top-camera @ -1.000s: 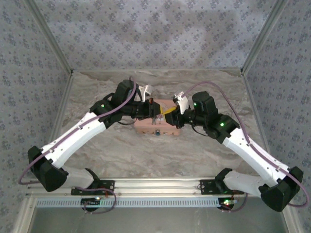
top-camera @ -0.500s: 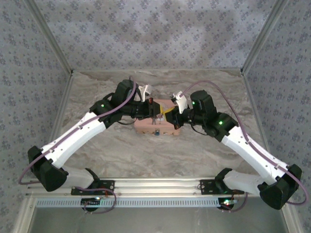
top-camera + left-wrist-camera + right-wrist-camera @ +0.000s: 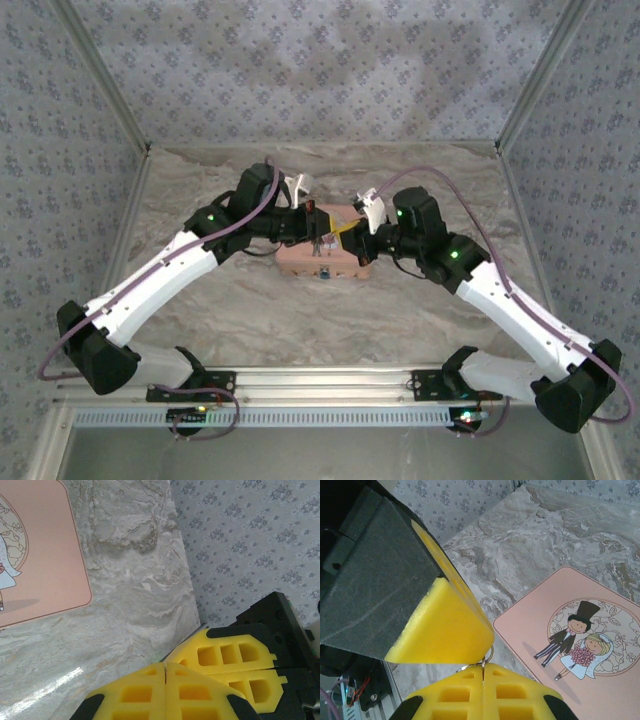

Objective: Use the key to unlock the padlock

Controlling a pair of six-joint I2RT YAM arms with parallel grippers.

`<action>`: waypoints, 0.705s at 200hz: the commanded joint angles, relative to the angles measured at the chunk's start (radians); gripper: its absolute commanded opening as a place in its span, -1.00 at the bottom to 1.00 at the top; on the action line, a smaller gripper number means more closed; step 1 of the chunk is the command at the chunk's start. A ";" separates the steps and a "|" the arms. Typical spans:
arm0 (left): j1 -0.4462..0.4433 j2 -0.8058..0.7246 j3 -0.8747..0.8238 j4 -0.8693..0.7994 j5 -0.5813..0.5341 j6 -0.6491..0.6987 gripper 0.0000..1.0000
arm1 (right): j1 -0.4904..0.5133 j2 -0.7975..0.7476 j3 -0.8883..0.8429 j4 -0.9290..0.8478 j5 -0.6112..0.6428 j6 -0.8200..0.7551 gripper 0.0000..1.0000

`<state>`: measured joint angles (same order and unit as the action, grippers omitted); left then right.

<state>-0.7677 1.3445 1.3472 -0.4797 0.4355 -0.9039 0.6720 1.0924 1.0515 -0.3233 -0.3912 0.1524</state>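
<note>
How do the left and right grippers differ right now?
The left gripper reaches over the pink tin from the left, the right gripper from the right. A thin metal loop pokes from the right gripper's closed tips; the left gripper's tips press flush together. Both are shut, tips nearly meeting.

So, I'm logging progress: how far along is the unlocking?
Done: the left claw and right claw are shut, tip to tip over the pink tin. In hand: the right one pinches a thin ringed metal piece, likely the key. Remaining: inserting and turning it; the bluish padlock by the tin's near edge is too small to judge.
</note>
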 commanded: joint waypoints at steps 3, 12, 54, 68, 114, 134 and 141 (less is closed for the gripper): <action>-0.021 -0.015 -0.010 0.101 0.097 -0.040 -1.00 | 0.010 -0.033 -0.029 0.139 -0.064 0.028 -0.87; -0.022 -0.018 -0.016 0.117 0.104 -0.050 -1.00 | 0.009 -0.040 -0.038 0.155 -0.067 0.032 -0.87; -0.020 -0.021 -0.037 0.188 0.131 -0.104 -1.00 | 0.011 -0.073 -0.083 0.237 -0.086 0.061 -0.88; -0.020 -0.024 -0.038 0.202 0.132 -0.112 -1.00 | 0.009 -0.088 -0.097 0.260 -0.092 0.069 -0.89; -0.018 -0.033 -0.052 0.232 0.128 -0.138 -1.00 | 0.008 -0.125 -0.137 0.339 -0.112 0.115 -0.90; -0.013 -0.043 -0.069 0.260 0.127 -0.159 -1.00 | 0.008 -0.139 -0.158 0.365 -0.106 0.128 -0.91; -0.012 -0.045 -0.072 0.262 0.127 -0.162 -1.00 | 0.008 -0.144 -0.167 0.383 -0.106 0.133 -0.91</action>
<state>-0.7650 1.3109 1.2934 -0.3187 0.4946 -1.0267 0.6605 0.9699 0.9012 -0.0803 -0.3973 0.2531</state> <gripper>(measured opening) 0.042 0.067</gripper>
